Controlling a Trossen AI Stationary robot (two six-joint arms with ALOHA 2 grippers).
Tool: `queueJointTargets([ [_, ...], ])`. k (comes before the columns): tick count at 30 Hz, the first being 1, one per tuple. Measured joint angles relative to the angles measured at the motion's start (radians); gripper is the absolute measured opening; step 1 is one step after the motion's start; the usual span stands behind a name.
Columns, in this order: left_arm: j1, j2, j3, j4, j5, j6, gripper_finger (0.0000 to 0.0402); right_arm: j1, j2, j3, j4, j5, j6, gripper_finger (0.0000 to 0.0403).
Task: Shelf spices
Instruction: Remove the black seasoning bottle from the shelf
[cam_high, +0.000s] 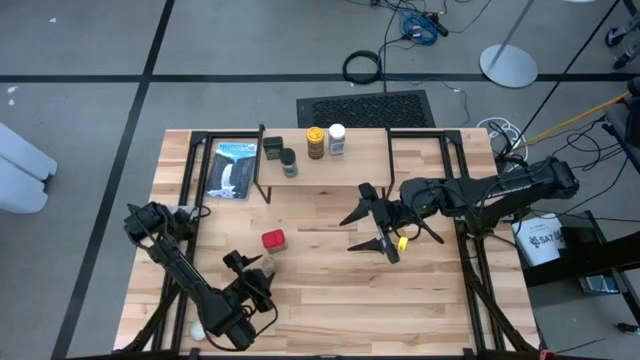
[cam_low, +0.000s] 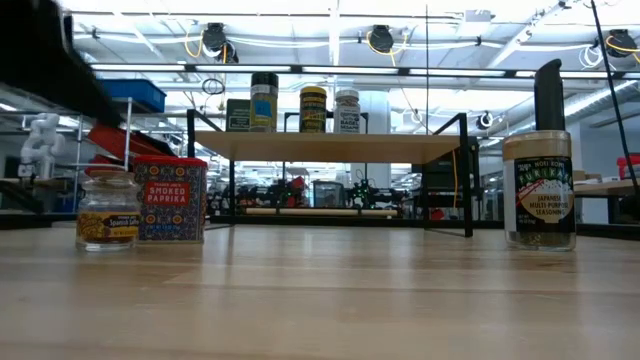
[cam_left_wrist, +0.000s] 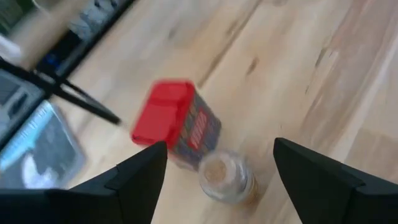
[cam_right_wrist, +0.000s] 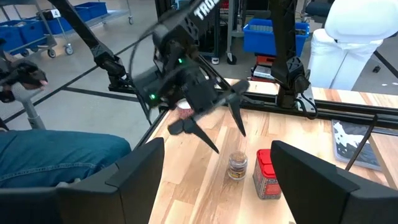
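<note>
The shelf (cam_high: 330, 160) stands at the table's far middle. On its plank stand a black square tin (cam_high: 272, 148), a dark-lidded jar (cam_high: 289, 163), a yellow-lidded jar (cam_high: 315, 142) and a white-lidded jar (cam_high: 337, 139). On the tabletop a red tin (cam_high: 273, 240) stands upright, with a small tan-lidded jar (cam_high: 268, 264) right beside it on the near side. My left gripper (cam_high: 250, 275) hovers open above and just near of that jar, touching nothing. My right gripper (cam_high: 362, 230) hangs open over the table's middle, well above the surface.
A flat blue-and-black package (cam_high: 233, 168) lies left of the shelf. A taller seasoning jar (cam_low: 540, 190) with a yellowish top (cam_high: 402, 242) stands on the table below my right arm. A small white-lidded jar (cam_high: 197, 328) sits at the near left edge.
</note>
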Motion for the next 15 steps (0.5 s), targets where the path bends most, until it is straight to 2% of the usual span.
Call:
queueJointTargets([
  [4, 0.002, -0.012, 0.116, -0.15, -0.075, -0.003, 0.0305, 0.0, 0.0, 0.0, -0.03, 0.02, 0.006, 0.0281],
  [9, 0.047, -0.091, 0.248, -0.279, -0.242, 0.01, 0.0305, 0.0, 0.0, 0.0, -0.06, 0.088, 0.007, 0.0281],
  [12, 0.097, -0.173, 0.287, -0.278, -0.299, 0.123, 0.0303, 0.0, 0.0, 0.0, -0.057, 0.091, 0.007, 0.0281],
  [15, 0.165, -0.261, 0.293, -0.277, -0.305, 0.251, 0.0298, 0.0, 0.0, 0.0, -0.057, 0.106, 0.006, 0.0281],
])
